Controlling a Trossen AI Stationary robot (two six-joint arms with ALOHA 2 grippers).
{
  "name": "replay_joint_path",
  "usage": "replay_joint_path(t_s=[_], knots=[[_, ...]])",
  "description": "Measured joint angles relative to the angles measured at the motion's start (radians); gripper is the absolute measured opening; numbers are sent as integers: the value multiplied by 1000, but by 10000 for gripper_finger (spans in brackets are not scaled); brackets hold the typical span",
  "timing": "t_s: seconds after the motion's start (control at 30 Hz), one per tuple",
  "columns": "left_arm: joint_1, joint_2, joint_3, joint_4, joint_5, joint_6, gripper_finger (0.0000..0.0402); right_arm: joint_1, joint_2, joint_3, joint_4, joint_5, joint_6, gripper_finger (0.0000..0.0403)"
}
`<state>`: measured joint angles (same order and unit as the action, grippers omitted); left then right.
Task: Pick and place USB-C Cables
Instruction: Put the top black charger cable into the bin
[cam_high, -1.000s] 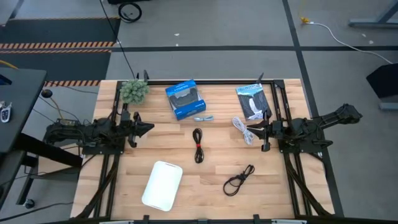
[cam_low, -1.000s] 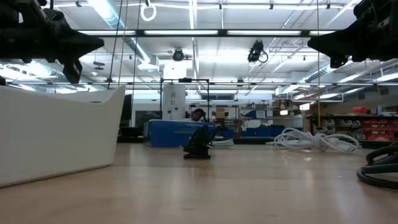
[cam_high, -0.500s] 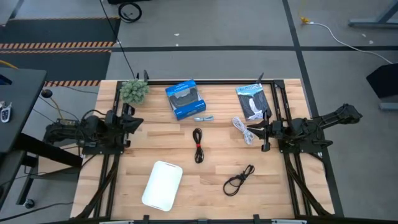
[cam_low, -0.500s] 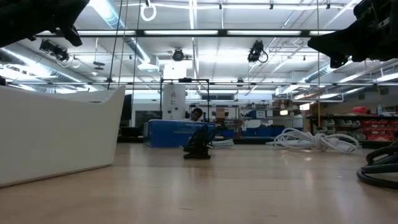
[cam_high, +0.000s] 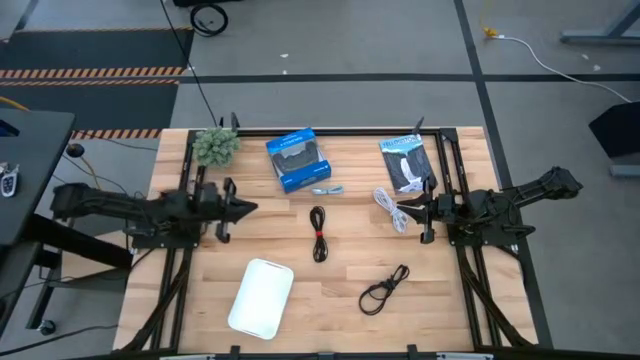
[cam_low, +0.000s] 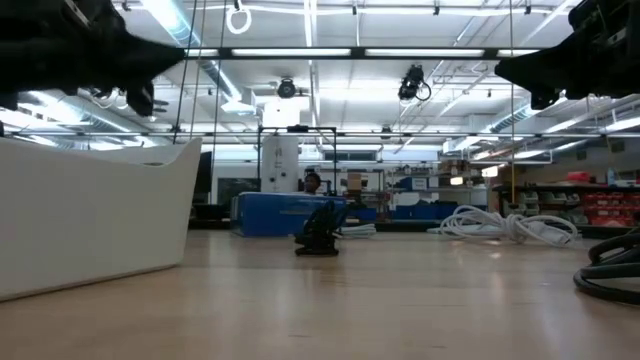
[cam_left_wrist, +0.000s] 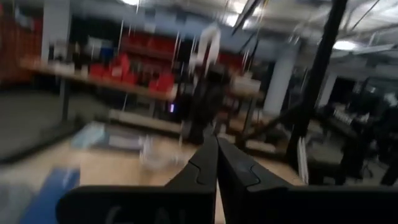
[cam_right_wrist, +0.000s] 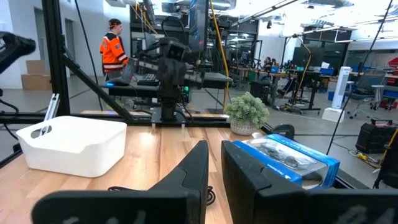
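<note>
Four cable bundles lie on the wooden table. The black one with a red band sits in the middle, and it shows in the low view too. A second black bundle lies nearer the front right. The white bundle is just ahead of my right gripper. The short pale grey one rests below the blue box. My left gripper hovers over the left side, shut and holding nothing. My right gripper is also shut and holds nothing.
A white bin stands near the front left. A blue box, a black packet and a small plant sit along the far edge. A person in an orange vest stands beyond the table.
My left gripper drew back toward the table's left edge, then came forward again toward the middle, ending near where it started. The rear of that arm now reaches farther out to the left. The right arm and the cables kept still.
</note>
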<state>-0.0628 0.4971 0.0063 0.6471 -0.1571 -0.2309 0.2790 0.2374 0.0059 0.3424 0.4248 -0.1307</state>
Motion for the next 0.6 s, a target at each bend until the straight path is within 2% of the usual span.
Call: replay_joint_path(t_s=[0.1, 0.23, 0.4, 0.6], knots=[[0, 100, 3, -8, -7, -129, 7, 0, 0, 0, 0, 0, 0, 50], [0, 231, 72, -120, -10, -236, 7, 0, 0, 0, 0, 0, 0, 50], [-2, 400, 189, -220, 1, -281, 7, 0, 0, 0, 0, 0, 0, 50], [-29, 602, 320, -256, 82, -248, 7, 0, 0, 0, 1, 0, 0, 50]])
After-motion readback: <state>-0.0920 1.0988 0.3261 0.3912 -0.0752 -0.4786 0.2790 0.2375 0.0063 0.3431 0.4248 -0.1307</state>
